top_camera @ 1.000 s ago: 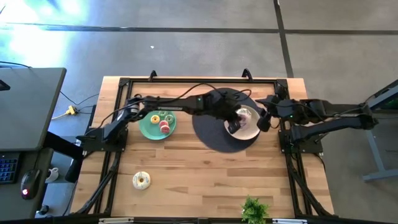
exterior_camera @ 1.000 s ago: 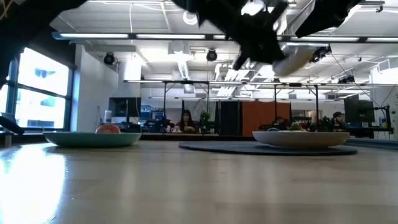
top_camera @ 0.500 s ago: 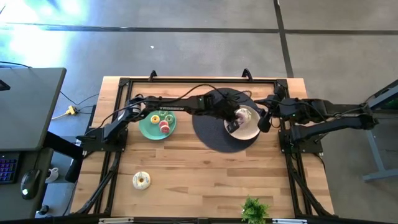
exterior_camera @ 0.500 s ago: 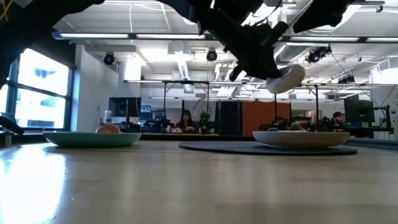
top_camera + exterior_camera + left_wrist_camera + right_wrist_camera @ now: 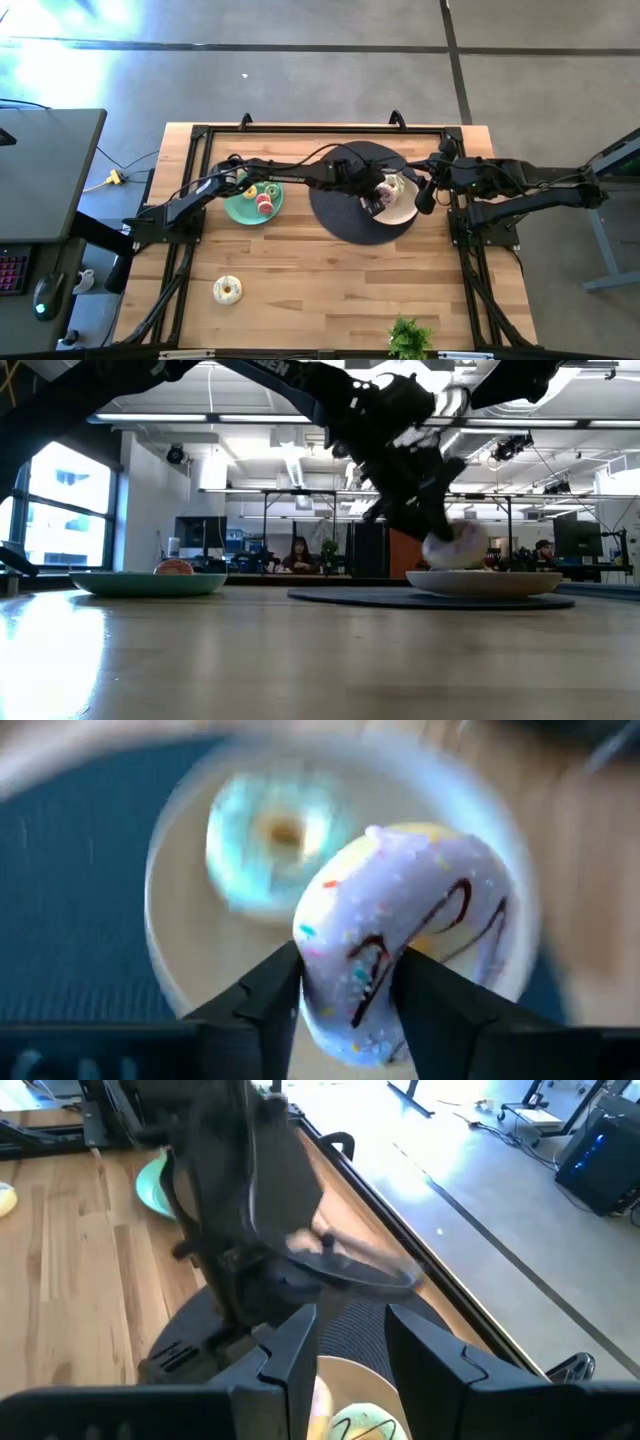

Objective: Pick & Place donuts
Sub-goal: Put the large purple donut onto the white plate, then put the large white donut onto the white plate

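A white iced donut (image 5: pixel 400 920) with sprinkles and dark drizzle sits between the fingers of my left gripper (image 5: pixel 345 970). The gripper (image 5: pixel 375 197) is low over the cream plate (image 5: pixel 408 212) on the dark round mat (image 5: pixel 335 215). A pale green donut (image 5: pixel 262 845) lies on that plate. My right gripper (image 5: pixel 424 195) is open beside the plate's right rim, with nothing between its fingers (image 5: pixel 290 1350). Small donuts (image 5: pixel 264 200) lie on the green plate (image 5: pixel 232 208). Another white donut (image 5: pixel 228 290) lies on the bare wood at the near left. My left gripper pinches the near part of the white iced donut's ring (image 5: pixel 335 1010) between its two fingers. They slant down from above and from the table's left. The donut stands tilted, iced face up and outward, blurred just over the cream plate (image 5: pixel 480 582). I cannot tell whether it touches the plate.
A leafy green sprig (image 5: pixel 408 338) stands at the near edge on the right. Black frame rails (image 5: pixel 180 270) run along the table's left, right and far sides. The middle and near part of the wooden top (image 5: pixel 330 290) is free room.
My left gripper has gone down toward the cream plate with the white iced donut. The donut was well above the plate and is now just over it. My right gripper has kept still.
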You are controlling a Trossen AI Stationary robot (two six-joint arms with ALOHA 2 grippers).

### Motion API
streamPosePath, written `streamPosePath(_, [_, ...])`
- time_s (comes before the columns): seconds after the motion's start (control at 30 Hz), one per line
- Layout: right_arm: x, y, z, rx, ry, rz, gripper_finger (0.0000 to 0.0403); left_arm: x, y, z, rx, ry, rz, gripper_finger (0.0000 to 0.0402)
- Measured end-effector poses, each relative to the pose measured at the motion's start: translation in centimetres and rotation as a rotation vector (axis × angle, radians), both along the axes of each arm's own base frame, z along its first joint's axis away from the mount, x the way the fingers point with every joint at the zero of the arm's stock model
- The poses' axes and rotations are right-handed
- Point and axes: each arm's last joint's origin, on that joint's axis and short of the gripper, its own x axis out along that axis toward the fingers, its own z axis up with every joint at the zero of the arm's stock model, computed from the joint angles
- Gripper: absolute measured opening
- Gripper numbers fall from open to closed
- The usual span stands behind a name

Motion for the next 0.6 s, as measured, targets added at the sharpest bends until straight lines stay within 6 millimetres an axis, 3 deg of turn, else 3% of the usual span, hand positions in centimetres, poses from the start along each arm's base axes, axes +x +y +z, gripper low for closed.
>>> streamPosePath(0.1, [0.0,0.0,0.0,0.003,0.002,0.005,0.0117,-0.2,0.0,-0.8,-0.008,0.048,0.002,0.0169])
streamPosePath(0.37, [0.0,0.1,-0.1,0.015,0.007,0.029,0.0117,-0.3,-0.1,-0.6,-0.005,0.054,0.003,0.0193])
streamPosePath(0.6, [0.0,0.1,-0.2,0.025,0.02,0.038,0.0117,-1.1,-0.5,2.7,0.034,-0.001,-0.031,0.0193])
